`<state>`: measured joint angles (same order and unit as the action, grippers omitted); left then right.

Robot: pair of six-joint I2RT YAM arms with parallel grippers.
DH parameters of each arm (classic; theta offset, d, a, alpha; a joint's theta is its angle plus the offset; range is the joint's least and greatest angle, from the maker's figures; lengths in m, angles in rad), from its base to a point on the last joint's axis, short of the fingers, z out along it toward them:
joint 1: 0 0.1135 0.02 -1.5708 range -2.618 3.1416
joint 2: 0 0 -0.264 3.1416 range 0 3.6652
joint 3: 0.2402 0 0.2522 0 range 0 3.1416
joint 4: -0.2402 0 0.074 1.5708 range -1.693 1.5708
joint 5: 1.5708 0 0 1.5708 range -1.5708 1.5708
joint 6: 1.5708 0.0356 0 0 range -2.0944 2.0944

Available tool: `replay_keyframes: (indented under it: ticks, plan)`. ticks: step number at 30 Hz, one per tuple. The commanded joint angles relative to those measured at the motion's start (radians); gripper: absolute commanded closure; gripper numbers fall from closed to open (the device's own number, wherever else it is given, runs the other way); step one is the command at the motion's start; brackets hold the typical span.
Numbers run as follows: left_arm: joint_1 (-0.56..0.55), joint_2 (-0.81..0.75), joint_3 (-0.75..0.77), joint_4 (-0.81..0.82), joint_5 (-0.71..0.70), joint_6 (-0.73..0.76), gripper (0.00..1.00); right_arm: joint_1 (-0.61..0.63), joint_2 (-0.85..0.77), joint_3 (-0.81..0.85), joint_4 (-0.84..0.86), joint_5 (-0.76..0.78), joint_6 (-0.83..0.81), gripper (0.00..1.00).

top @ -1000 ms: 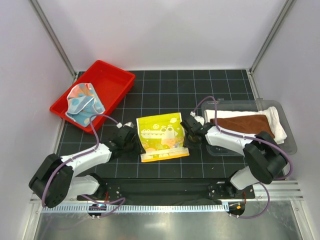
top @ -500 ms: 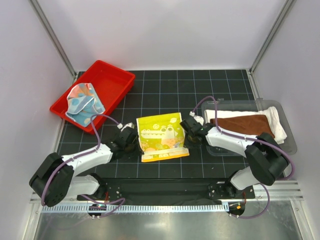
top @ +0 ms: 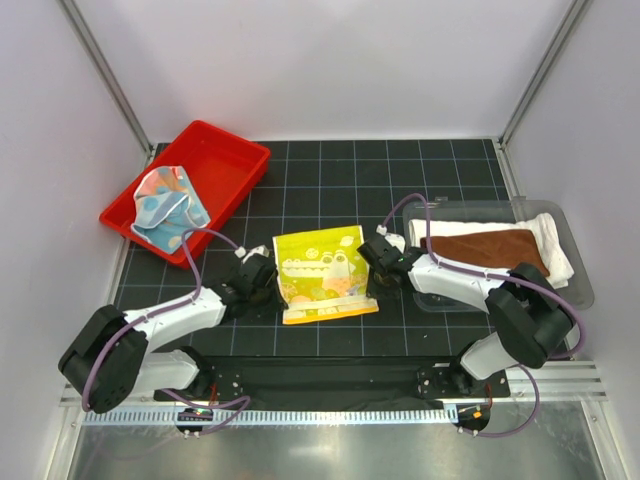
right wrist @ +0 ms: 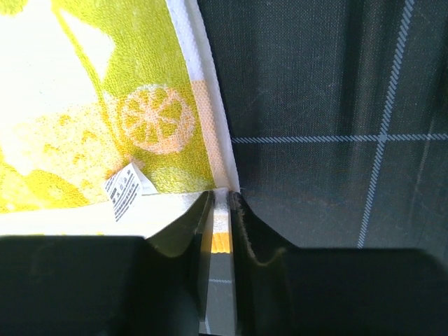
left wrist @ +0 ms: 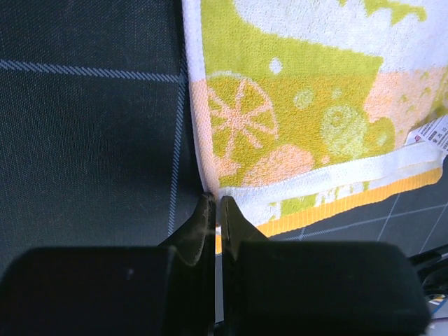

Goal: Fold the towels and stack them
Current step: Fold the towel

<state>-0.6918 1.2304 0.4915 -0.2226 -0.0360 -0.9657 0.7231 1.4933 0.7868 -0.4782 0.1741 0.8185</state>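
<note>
A terry yellow-green towel [top: 322, 272], a folded rectangle printed with lemon slices and hemmed in white and orange, lies flat in the middle of the counter [top: 400, 180] on its dark gridded mat. The left tool [left wrist: 215, 203] pinches the towel's left hem near a corner. The right tool [right wrist: 221, 199] is closed on the white hem of the right edge, beside a sewn-in label [right wrist: 124, 187]. Bare mat shows beyond both edges. A crumpled light-blue towel [top: 165, 208] sits in the red tray [top: 225, 150] at far left. On the right, a brown towel [top: 485, 245] lies over a white towel [top: 555, 250] in the clear bin [top: 575, 280].

Overhead wide; wrists close, sharing towel [top: 322, 272].
</note>
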Motion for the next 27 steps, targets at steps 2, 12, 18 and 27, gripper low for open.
replay_keyframes:
  ticks: [2,12,18,27]
  plan:
    - [-0.008,-0.002,0.041,-0.003,-0.024,0.001,1.0,0.01,-0.001,0.011,0.015,0.025,0.005,0.91]
    - [-0.008,0.011,0.124,-0.104,-0.045,-0.004,1.0,0.013,-0.047,0.065,-0.057,0.065,-0.042,0.99]
    - [-0.009,0.02,0.143,-0.13,-0.045,-0.002,1.0,0.015,-0.051,0.1,-0.077,0.061,-0.07,0.99]
    - [-0.04,-0.081,0.214,-0.239,-0.038,-0.027,1.0,0.015,-0.12,0.175,-0.195,0.015,-0.11,0.99]
